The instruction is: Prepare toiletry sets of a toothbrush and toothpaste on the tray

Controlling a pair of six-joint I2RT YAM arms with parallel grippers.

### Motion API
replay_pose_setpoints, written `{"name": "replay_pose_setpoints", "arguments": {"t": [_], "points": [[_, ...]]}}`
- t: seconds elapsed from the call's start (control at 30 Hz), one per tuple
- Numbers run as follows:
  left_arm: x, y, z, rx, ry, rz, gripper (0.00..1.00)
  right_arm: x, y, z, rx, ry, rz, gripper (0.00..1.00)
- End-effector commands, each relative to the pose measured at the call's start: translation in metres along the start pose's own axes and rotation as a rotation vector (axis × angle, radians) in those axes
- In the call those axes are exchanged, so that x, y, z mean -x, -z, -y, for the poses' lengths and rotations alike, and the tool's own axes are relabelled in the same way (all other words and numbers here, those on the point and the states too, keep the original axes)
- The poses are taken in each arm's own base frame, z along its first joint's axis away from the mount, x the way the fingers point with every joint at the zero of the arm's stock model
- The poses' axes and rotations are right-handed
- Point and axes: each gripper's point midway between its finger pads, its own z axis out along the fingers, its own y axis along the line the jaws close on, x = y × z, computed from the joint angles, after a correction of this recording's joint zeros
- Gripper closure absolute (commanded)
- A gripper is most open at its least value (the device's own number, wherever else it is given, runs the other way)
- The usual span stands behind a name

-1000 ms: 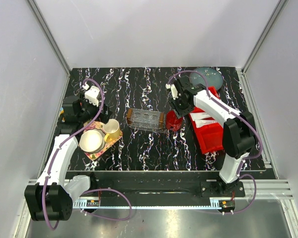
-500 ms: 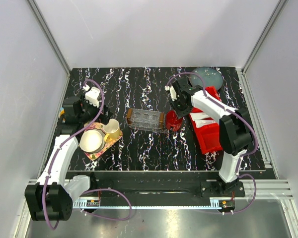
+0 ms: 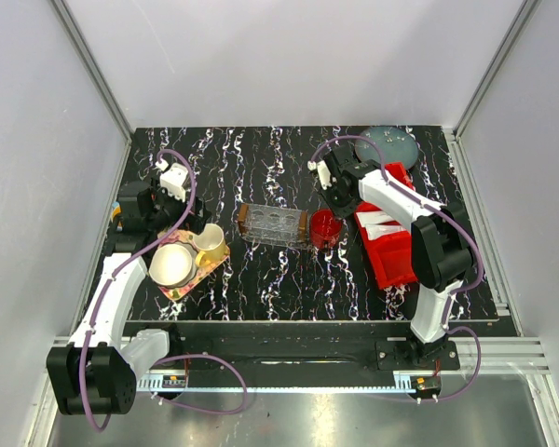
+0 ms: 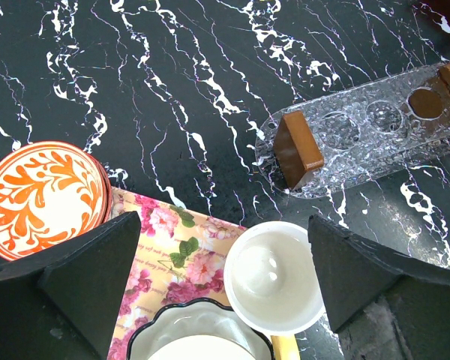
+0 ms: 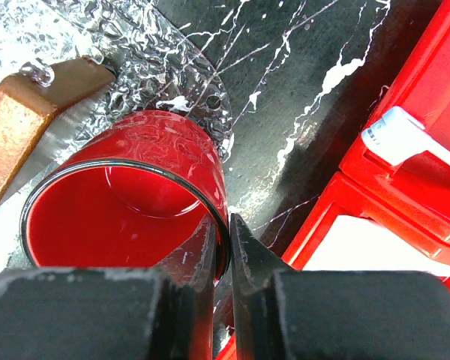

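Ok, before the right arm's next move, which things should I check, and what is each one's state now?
1. Right gripper pinching the red cup's rim: ok.
2. Red cup apart from the tray: cannot tell, it sits right beside the tray's end.
3. Tray free for the sets: ok, nothing in it.
4. Toothpaste in the red bin: ok.
5. Toothbrush found: cannot tell.
6. Left gripper open, away from the tray: ok.

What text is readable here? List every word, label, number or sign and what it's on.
None legible.
The toothpaste tubes in the red bin show no readable print.
The stickers on the base rail are too small to read.
The orange plate and flowery tray carry only patterns.
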Motion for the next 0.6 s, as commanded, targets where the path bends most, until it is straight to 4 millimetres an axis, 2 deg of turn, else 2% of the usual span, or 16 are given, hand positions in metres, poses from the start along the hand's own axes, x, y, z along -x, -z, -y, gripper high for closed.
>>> {"name": "replay_pose_setpoints", "arguments": {"t": [0.0, 0.57], "points": [[0.014, 0.001, -0.002, 0.01, -0.035, 0.051, 0.01, 0.016, 0.01, 0.007, -0.014, 0.064, 0.05, 0.87], [0.016, 0.001, -0.003, 0.011, -0.035, 0.053, 0.01, 0.035, 0.015, 0.002, 0.044, 0.164, 0.074, 0.96]]}}
